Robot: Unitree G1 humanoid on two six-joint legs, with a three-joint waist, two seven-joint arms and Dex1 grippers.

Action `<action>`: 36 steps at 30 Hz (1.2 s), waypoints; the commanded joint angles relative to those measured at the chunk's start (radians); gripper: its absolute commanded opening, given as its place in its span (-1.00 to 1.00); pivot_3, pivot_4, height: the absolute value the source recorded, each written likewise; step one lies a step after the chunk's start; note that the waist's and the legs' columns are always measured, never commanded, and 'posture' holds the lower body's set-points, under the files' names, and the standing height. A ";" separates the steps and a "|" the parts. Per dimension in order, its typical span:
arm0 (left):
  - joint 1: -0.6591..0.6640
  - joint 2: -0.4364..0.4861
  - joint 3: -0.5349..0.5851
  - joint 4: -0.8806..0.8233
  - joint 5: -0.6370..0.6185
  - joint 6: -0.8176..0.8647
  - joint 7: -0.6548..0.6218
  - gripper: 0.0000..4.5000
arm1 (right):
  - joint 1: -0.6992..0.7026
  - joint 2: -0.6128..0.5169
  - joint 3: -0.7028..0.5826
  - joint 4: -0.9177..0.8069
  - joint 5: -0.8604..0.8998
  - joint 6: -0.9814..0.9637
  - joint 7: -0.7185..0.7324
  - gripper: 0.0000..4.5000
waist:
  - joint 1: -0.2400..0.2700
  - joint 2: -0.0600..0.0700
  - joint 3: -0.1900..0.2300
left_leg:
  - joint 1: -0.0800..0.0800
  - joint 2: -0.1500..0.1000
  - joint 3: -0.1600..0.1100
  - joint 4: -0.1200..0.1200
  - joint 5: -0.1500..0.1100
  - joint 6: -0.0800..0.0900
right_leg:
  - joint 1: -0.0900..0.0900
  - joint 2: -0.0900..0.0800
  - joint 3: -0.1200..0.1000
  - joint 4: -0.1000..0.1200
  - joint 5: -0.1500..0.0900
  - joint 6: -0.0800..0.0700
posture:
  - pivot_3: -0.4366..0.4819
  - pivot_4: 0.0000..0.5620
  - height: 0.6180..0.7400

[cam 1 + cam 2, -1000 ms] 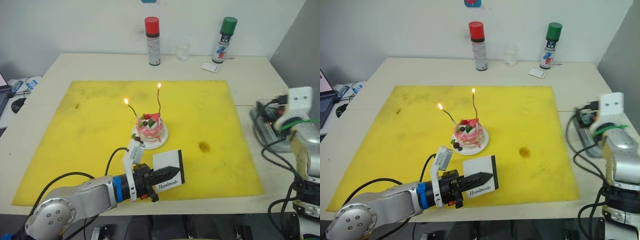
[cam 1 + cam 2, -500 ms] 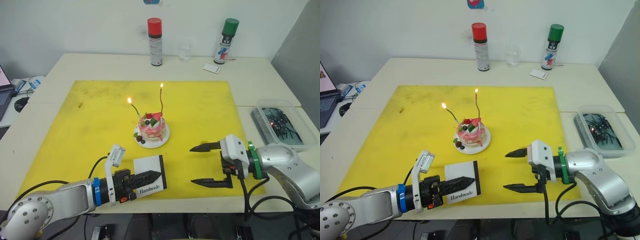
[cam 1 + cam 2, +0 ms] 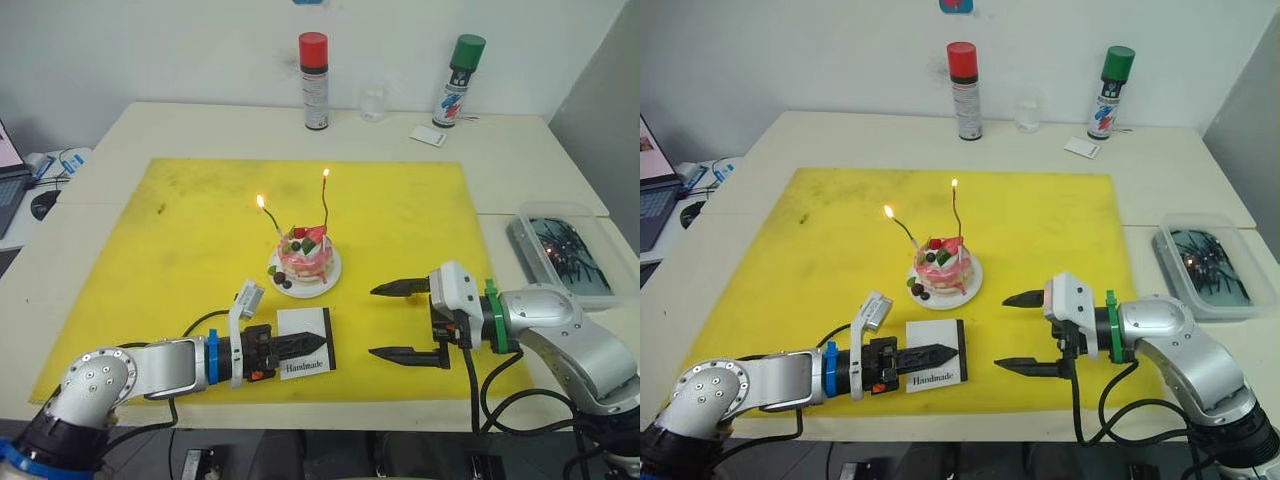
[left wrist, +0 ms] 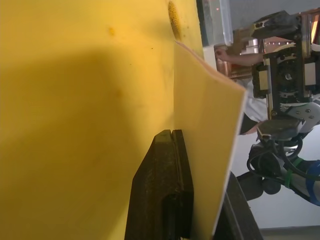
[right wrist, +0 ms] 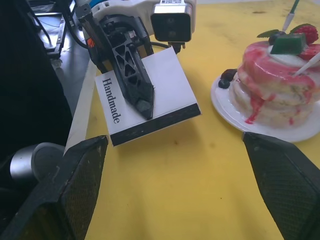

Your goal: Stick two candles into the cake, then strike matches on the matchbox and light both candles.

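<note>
We see the small round pink cake (image 3: pixel 304 257) on its white plate standing mid-way on the yellow mat (image 3: pixel 180 230), with two thin wavy dark candles (image 3: pixel 325 202) stuck in it, each carrying a small flame. The flat white matchbox (image 3: pixel 305 342) with a black strip and the word "Handmade" is held a little above the mat between the two grippers, nearer the robot than the cake. Our left gripper (image 3: pixel 300 344) has its two black fingers clamped on that matchbox, one above and one below. Our right gripper (image 3: pixel 390 320) hovers just beside the matchbox with its fingers spread wide and nothing between them. Beyond the right arm sits a clear plastic tub (image 3: pixel 562 250) holding dark sticks.
</note>
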 commanded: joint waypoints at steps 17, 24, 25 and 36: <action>-0.151 -0.023 0.005 0.191 0.052 0.186 -0.025 -0.36 | -0.022 0.008 0.009 -0.023 -0.021 -0.038 -0.042 1.00 | -0.001 0.000 0.000 | 0.000 0.000 0.000 0.001 0.000 0.000 | 0.000 0.000 0.000 0.000 0.001 0.001 | -0.05 -0.47 1.00; -0.081 0.085 0.137 0.122 0.106 0.212 -0.102 0.60 | -0.022 0.003 0.003 0.057 -0.065 -0.136 0.001 1.00 | -0.005 0.000 0.000 | 0.000 0.000 0.000 0.001 0.000 0.000 | 0.000 0.000 0.000 0.001 0.001 0.001 | -0.05 -0.47 1.00; -0.054 0.115 0.168 0.092 0.138 0.217 -0.132 0.72 | -0.029 0.003 -0.004 0.079 -0.067 -0.151 0.011 1.00 | -0.010 -0.001 0.000 | 0.000 0.001 -0.001 0.001 0.000 0.000 | 0.000 0.000 0.001 0.001 0.001 0.001 | -0.05 -0.47 1.00; 0.123 0.431 0.602 0.116 0.970 -0.306 -0.689 1.00 | -0.193 -0.063 -0.184 0.343 0.019 -0.099 0.059 1.00 | 0.000 0.000 0.001 | 0.001 0.000 0.005 -0.001 0.000 0.000 | -0.002 -0.003 0.001 -0.001 -0.004 -0.009 | -0.05 -0.47 1.00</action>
